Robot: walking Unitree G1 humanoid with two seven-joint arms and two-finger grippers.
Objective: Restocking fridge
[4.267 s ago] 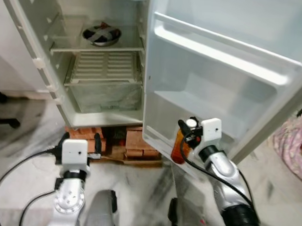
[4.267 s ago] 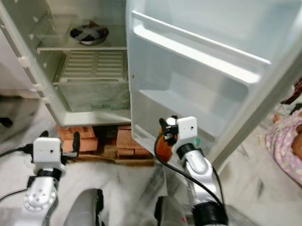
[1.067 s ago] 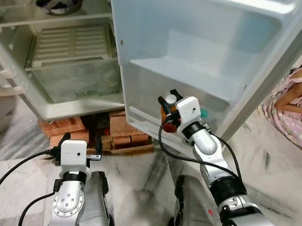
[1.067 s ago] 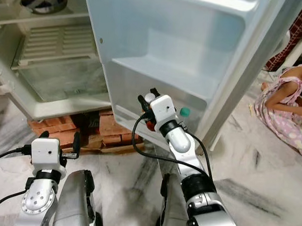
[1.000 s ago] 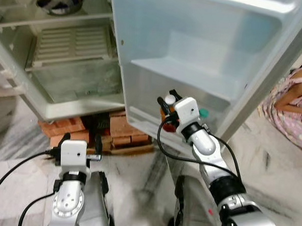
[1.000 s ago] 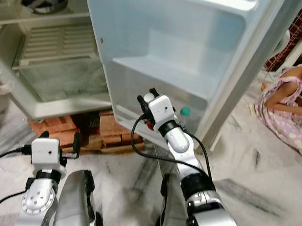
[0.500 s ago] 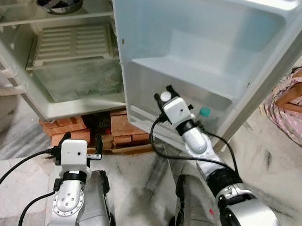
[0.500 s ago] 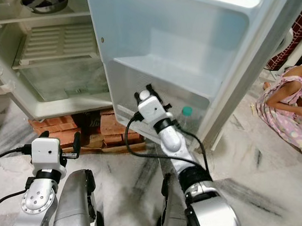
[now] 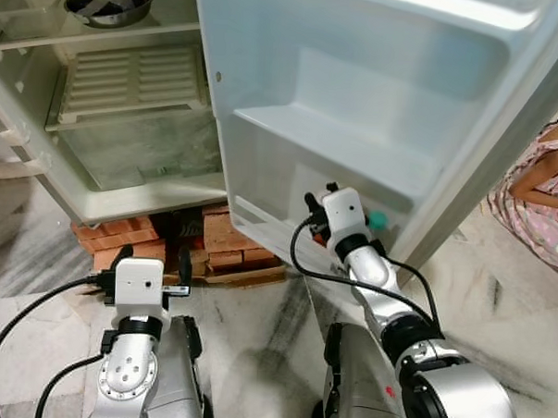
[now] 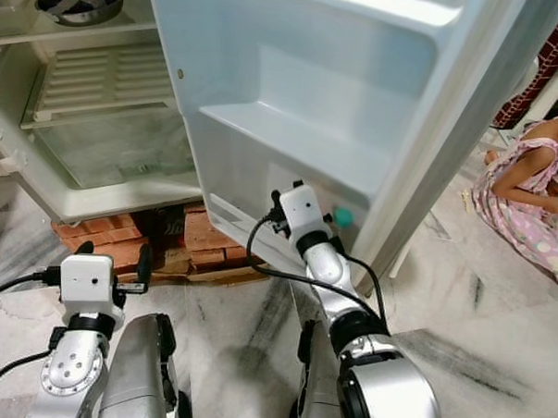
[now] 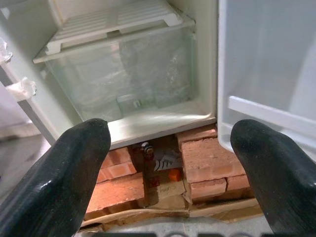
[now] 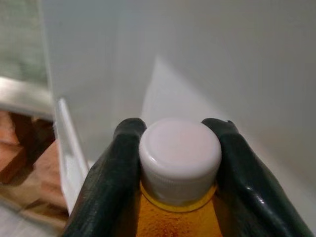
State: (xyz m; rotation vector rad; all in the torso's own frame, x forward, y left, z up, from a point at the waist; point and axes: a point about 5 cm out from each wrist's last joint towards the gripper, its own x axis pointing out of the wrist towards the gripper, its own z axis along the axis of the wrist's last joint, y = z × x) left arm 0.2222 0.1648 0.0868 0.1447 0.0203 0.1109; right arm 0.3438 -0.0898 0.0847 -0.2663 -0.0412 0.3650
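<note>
My right gripper (image 12: 174, 129) is shut on the neck of an orange bottle (image 12: 177, 217) with a white cap (image 12: 179, 155). It holds the bottle upright against the inside of the open fridge door (image 9: 358, 101), at the bottom door shelf (image 9: 260, 219). From the head, the right gripper (image 9: 317, 220) and its wrist hide most of the bottle. A green-capped bottle (image 9: 378, 219) stands in the same shelf just to its right. My left gripper (image 11: 168, 163) is open and empty, low before the fridge (image 9: 149, 259).
The fridge body stands open at the left, with a steel bowl (image 9: 107, 2) on a shelf and a clear crisper drawer (image 9: 138, 152) below. Bricks (image 9: 231, 239) prop the fridge up. A person in a pink dress (image 9: 539, 202) sits on the floor at the right.
My right gripper has carried the orange bottle down to the door's bottom shelf, beside the green-capped bottle. The left arm has also moved lower.
</note>
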